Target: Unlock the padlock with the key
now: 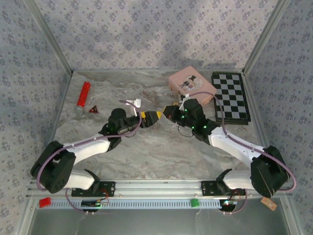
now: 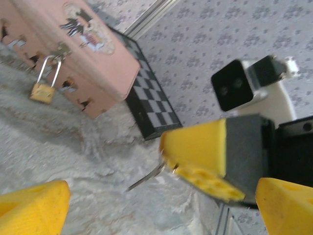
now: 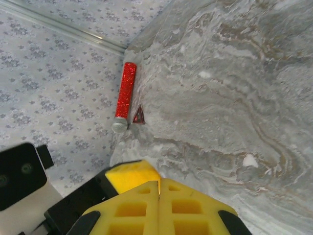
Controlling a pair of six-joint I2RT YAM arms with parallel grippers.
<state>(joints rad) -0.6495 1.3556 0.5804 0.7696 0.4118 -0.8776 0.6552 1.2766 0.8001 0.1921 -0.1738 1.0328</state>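
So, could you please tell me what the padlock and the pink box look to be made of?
The padlock: brass-coloured metal body with a dull sheen, and a thin, shiny silver shackle, likely steel. The pink box: matte pink with a printed cartoon and cut-outs along its edge, probably painted wood or card.

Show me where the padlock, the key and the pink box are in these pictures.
padlock (image 2: 42, 92), left wrist view, on its brass body.
key (image 2: 144, 180), left wrist view, on its silver blade.
pink box (image 1: 182, 78), top external view, on its lid.
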